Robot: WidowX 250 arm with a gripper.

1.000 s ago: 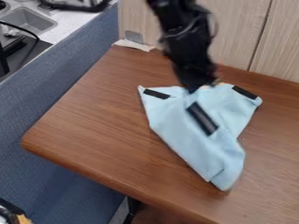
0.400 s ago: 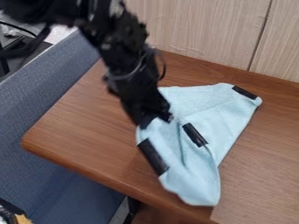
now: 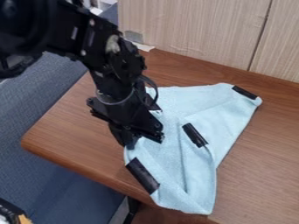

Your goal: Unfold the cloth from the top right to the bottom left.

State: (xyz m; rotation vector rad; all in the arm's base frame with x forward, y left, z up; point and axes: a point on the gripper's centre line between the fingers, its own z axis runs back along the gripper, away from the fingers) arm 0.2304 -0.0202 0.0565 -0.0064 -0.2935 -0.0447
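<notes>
Looking down at a slant, you see a brown table [image 3: 70, 135] stretching beneath and around the jaws. Beyond the jaws, past the table's far edge, stands a pale wood-grain wall [image 3: 198, 30]. Off to the left of the jaws, beside the table, is a blue panel [image 3: 29, 100]. Your black arm [image 3: 116, 65] enters from the upper left and slants down toward the table, with a thin cable looped on its right side, above the jaws.

The light blue cloth [image 3: 169, 164] lies on the table, below and to the right of the jaws, partly unfolded. Its far corner is up and to the right of them; its lower end comes down to the near table edge. Creases and a folded layer run through its middle.

Your gripper [image 3: 130, 143] hangs at the cloth's left side, its jaws closed and pinching the cloth there.

Three dark strips show on the cloth: a long one [image 3: 142, 176] just below the jaws, another [image 3: 194, 134] to their right at the middle, and a third [image 3: 244, 92] at the far corner, well apart from them.

A small white scrap [image 3: 144, 47] is at the wall's foot, beyond the jaws.
</notes>
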